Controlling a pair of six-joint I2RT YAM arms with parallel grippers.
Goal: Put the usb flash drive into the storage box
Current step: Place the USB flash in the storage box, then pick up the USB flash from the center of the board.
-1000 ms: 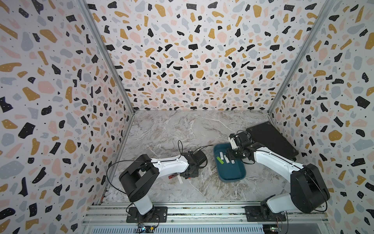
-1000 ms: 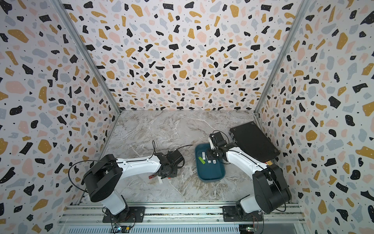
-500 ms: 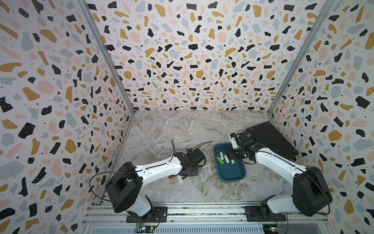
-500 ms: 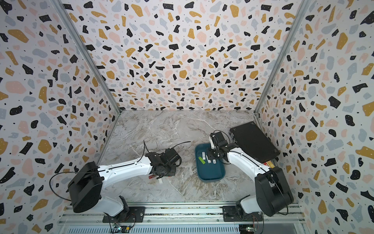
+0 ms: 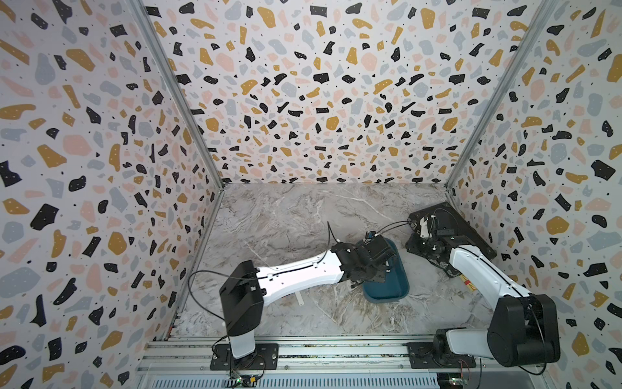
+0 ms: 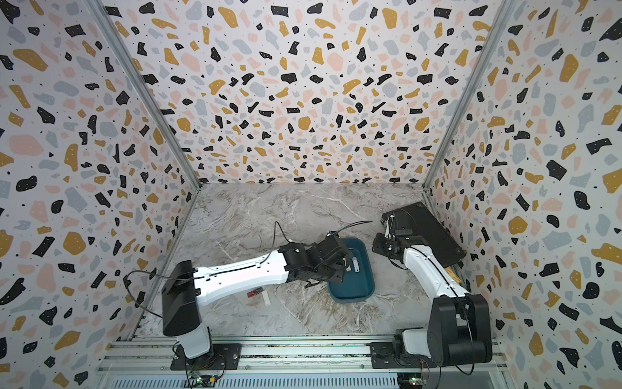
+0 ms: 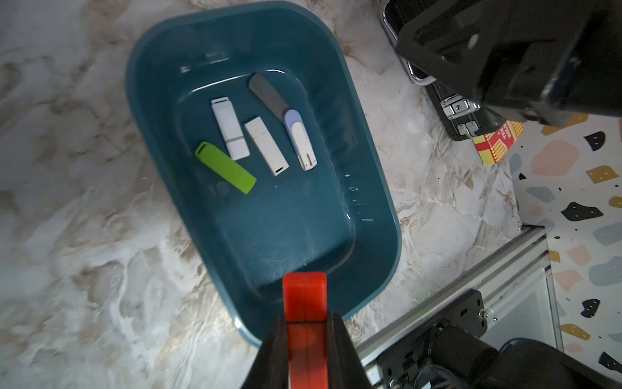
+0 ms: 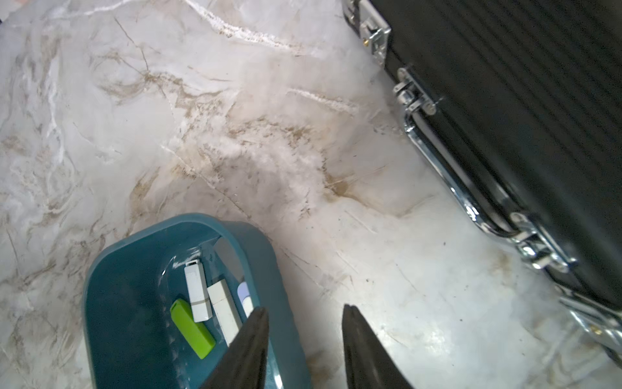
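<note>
The red usb flash drive [image 7: 304, 289] is clamped in the left gripper [image 7: 304, 318], seemingly over the 6 o'clock end of the storage box [image 7: 286, 219]; release is best made low. The right gripper [image 8: 304, 313] is spread, empty.

In both top views your left arm [image 5: 303, 274] hides the red usb flash drive [image 7: 304, 296] it carries and covers part of the storage box [image 5: 393, 284] beneath it.
</note>
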